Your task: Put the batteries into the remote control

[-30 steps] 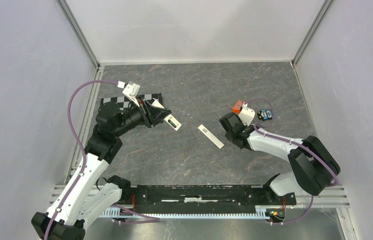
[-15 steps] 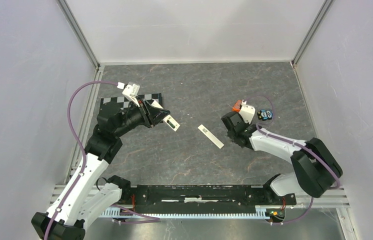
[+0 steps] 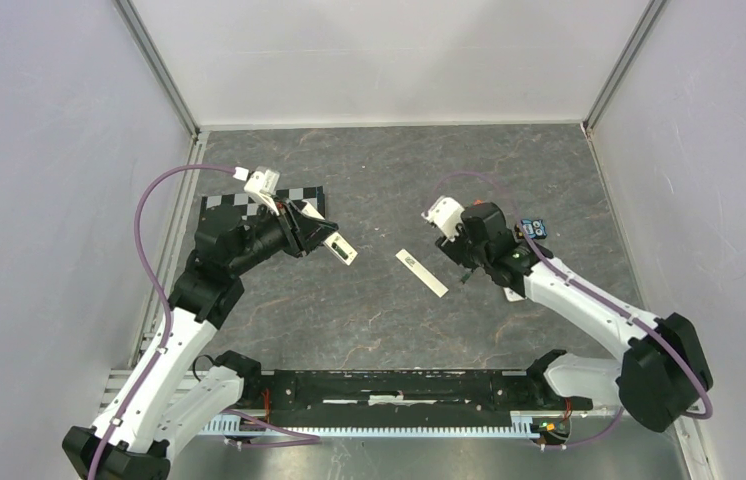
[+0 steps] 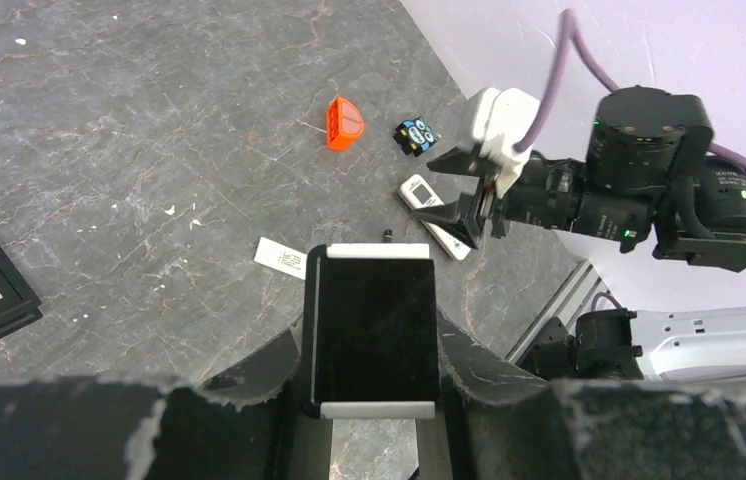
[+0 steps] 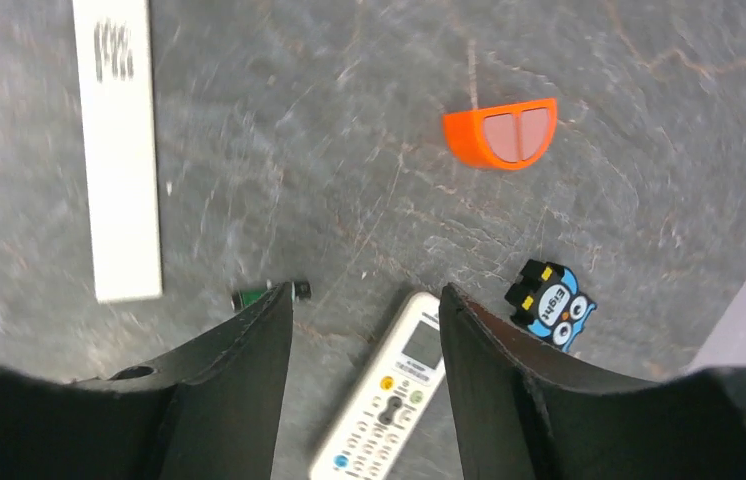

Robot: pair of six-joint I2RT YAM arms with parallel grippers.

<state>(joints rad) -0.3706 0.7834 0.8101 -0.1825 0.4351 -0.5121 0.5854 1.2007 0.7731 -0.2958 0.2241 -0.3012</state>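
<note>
The remote control lies on the table with its white button face up. My right gripper hangs open above its top end, one finger on each side, touching nothing. In the left wrist view the remote control shows under that gripper. One small battery, dark with green, lies just left of the remote; the left wrist view shows the battery too. My left gripper is shut on a flat black piece with white ends, held off the table at the left. The right gripper is at mid-right.
A white strip lies between the arms. An orange half-round piece and a blue owl figure lie beyond the remote. A checkered board lies at the left, behind the left arm.
The right gripper has opened from shut and its wrist has turned and risen, now covering the orange piece in the top view. The left arm has hardly moved.
</note>
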